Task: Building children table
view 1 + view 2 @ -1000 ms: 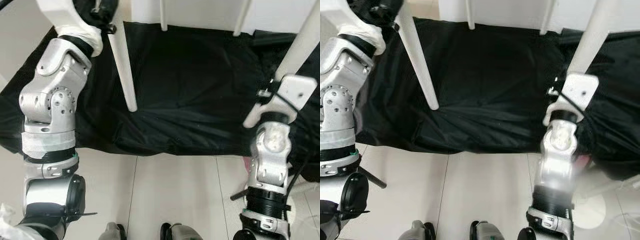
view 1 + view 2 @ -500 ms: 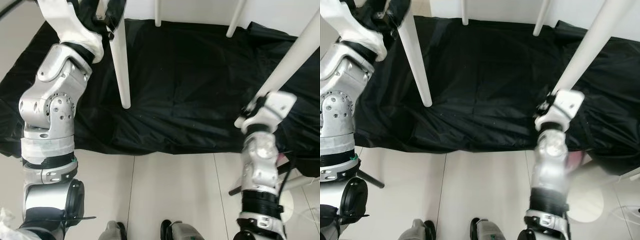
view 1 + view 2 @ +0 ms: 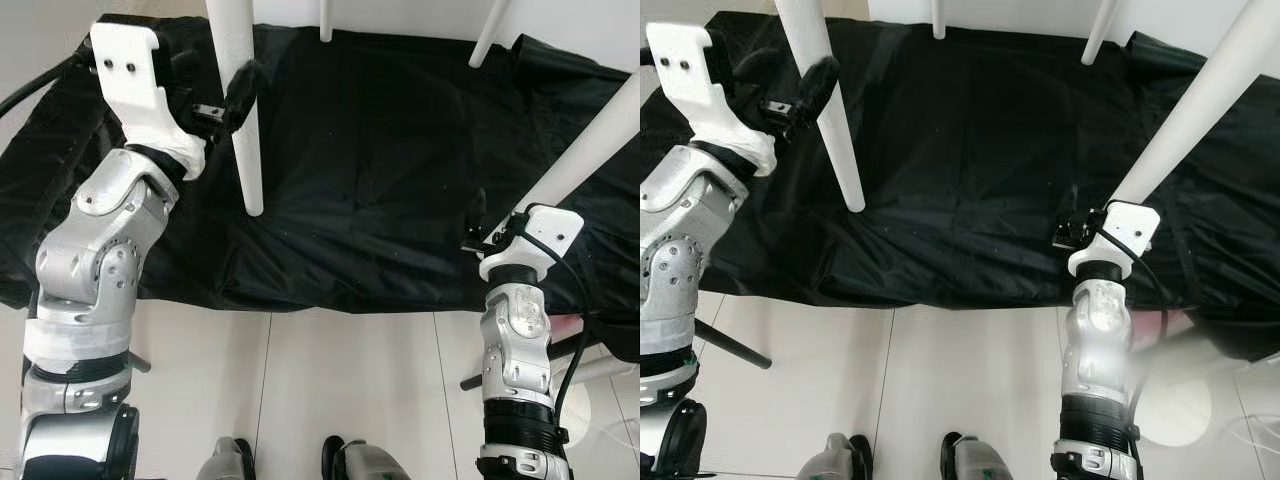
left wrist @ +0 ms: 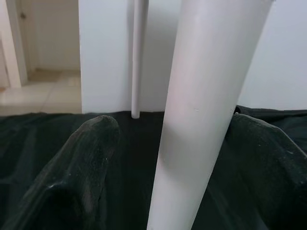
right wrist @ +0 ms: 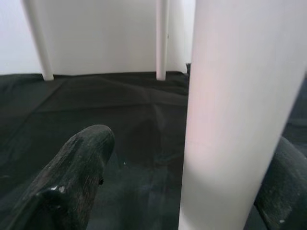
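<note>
Since half a second ago both arms have dropped lower, so I can now see the whole white wrist block on my left arm. Left hand (image 4: 158, 167) sits spread around the near-left table leg (image 3: 240, 110), one black finger (image 4: 81, 167) either side, not clamped from what I see. Right hand (image 5: 192, 182) straddles the near-right table leg (image 3: 1185, 115) the same way, fingers apart. Legs stand on the black cloth (image 3: 380, 180) over the work table, with two far legs behind
</note>
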You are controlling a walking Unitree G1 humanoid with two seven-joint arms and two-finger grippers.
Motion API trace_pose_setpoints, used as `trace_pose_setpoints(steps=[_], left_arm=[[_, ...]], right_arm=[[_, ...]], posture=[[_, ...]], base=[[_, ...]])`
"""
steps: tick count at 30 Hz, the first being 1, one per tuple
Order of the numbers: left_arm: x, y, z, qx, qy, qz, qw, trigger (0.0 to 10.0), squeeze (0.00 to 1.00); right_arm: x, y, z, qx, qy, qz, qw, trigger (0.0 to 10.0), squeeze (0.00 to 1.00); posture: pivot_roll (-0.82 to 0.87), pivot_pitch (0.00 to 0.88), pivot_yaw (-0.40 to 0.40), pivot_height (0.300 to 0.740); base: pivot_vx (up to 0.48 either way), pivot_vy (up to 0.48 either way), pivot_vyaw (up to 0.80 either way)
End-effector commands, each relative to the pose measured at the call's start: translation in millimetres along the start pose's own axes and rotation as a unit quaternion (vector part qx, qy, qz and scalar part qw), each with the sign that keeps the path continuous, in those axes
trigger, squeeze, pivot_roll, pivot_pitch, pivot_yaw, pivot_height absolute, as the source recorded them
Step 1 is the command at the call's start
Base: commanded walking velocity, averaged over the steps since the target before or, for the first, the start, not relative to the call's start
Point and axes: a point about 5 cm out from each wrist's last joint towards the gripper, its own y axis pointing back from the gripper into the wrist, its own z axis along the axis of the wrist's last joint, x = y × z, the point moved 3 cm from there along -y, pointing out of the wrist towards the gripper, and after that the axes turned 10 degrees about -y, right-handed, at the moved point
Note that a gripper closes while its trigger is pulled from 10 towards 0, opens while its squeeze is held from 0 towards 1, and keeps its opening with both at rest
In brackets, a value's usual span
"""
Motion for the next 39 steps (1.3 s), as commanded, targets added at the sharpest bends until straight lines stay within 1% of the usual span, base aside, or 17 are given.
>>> trace_pose_setpoints(steps=[1, 3, 7, 10, 13, 14, 16, 20, 23, 24, 27, 31, 34, 36, 37, 38, 39], left_arm=[[-10.9, 13.8, 1, -0.023, -0.018, -0.085, 0.996, 10.0, 0.0], [-9.1, 28.1, -3, -0.028, -0.004, -0.091, 0.995, 10.0, 0.0], [-8.7, 39.0, -9, -0.029, 0.0, -0.088, 0.996, 10.0, 0.0], [-4.3, 53.7, -26, 0.0, -0.004, -0.065, 0.998, 10.0, 0.0], [-1.9, 60.6, -33, 0.006, 0.0, -0.042, 0.999, 10.0, 0.0], [-1.9, 60.6, -33, 0.006, 0.0, -0.042, 0.999, 10.0, 0.0], [2.0, 77.8, -46, 0.021, -0.019, -0.004, 1.0, 10.0, 0.0], [6.5, 89.3, -58, 0.041, -0.026, 0.023, 0.999, 10.0, 0.0], [17.0, 113.8, -80, 0.079, -0.038, 0.074, 0.993, 10.0, 0.0], [17.0, 113.8, -80, 0.079, -0.038, 0.074, 0.993, 10.0, 0.0], [17.5, 125.5, -89, 0.095, -0.031, 0.084, 0.991, 10.0, 0.0], [-11.2, 139.3, -102, 0.113, -0.023, 0.018, 0.993, 10.0, 0.0], [-16.3, 141.1, -103, 0.114, -0.024, 0.005, 0.993, 10.0, 0.0], [-26.2, 145.3, -109, 0.118, -0.006, -0.016, 0.993, 10.0, 0.0], [-32.0, 149.7, -112, 0.122, -0.006, -0.035, 0.992, 10.0, 0.0], [-32.0, 149.7, -112, 0.122, -0.006, -0.035, 0.992, 10.0, 0.0], [-38.8, 155.9, -117, 0.128, -0.008, -0.06, 0.99, 10.0, 0.0]], right_arm=[[-5.7, 8.3, 4, -0.014, -0.005, -0.007, 1.0, 10.0, 0.0], [-12.0, 16.1, 7, -0.025, 0.006, -0.024, 0.999, 10.0, 0.0], [-16.6, 23.4, 9, -0.03, 0.017, -0.034, 0.999, 10.0, 0.0], [-26.0, 34.3, 4, -0.021, 0.014, -0.058, 0.998, 10.0, 0.0], [-29.3, 40.4, 3, -0.02, 0.026, -0.062, 0.998, 10.0, 0.0], [-29.3, 40.4, 3, -0.02, 0.026, -0.062, 0.998, 10.0, 0.0], [-29.0, 54.4, -4, -0.004, 0.034, -0.055, 0.998, 10.0, 0.0], [-27.9, 62.4, -9, 0.009, 0.035, -0.049, 0.998, 10.0, 0.0], [-27.5, 75.5, -21, 0.036, 0.019, -0.056, 0.998, 10.0, 0.0], [-27.5, 75.5, -21, 0.036, 0.019, -0.056, 0.998, 10.0, 0.0], [-23.5, 80.5, -25, 0.046, 0.014, -0.046, 0.998, 10.0, 0.0], [5.2, 92.6, -34, 0.082, -0.008, 0.081, 0.993, 10.0, 0.0], [10.9, 95.5, -36, 0.089, -0.005, 0.11, 0.99, 10.0, 0.0], [18.2, 103.2, -43, 0.112, -0.004, 0.162, 0.98, 10.0, 0.0], [23.2, 110.1, -48, 0.131, -0.006, 0.199, 0.971, 10.0, 0.0], [23.2, 110.1, -48, 0.131, -0.006, 0.199, 0.971, 10.0, 0.0], [28.7, 120.3, -55, 0.153, -0.004, 0.246, 0.957, 10.0, 0.0]], posture=[[0.01, 0.196, -0.04, 0.74], [0.01, 0.196, -0.034, 0.74], [0.01, 0.197, -0.03, 0.74], [0.01, 0.201, -0.02, 0.74], [0.01, 0.201, -0.016, 0.74], [0.01, 0.201, -0.016, 0.74], [0.01, 0.201, -0.011, 0.74], [0.01, 0.199, -0.01, 0.74], [0.0, 0.184, 0.004, 0.74], [0.0, 0.184, 0.004, 0.74], [0.0, 0.184, 0.004, 0.74], [-0.01, 0.166, 0.025, 0.74], [-0.01, 0.166, 0.025, 0.74], [-0.01, 0.165, 0.021, 0.74], [-0.01, 0.164, 0.014, 0.74], [-0.01, 0.164, 0.014, 0.74], [-0.01, 0.163, 0.015, 0.74]], base=[[0.0, 0.0, 0.0], [0.0, 0.0, 0.0], [0.0, 0.0, 0.0], [0.0, 0.0, 0.0], [0.0, 0.0, 0.0], [0.0, 0.0, 0.0], [0.0, 0.0, 0.0], [0.0, 0.0, 0.0], [0.0, 0.0, 0.0], [0.0, 0.0, 0.0], [0.0, 0.0, 0.0], [0.0, 0.0, 0.0], [0.0, 0.0, 0.0], [0.0, 0.0, 0.0], [0.0, 0.0, 0.0], [0.0, 0.0, 0.0], [0.0, 0.0, 0.0]])
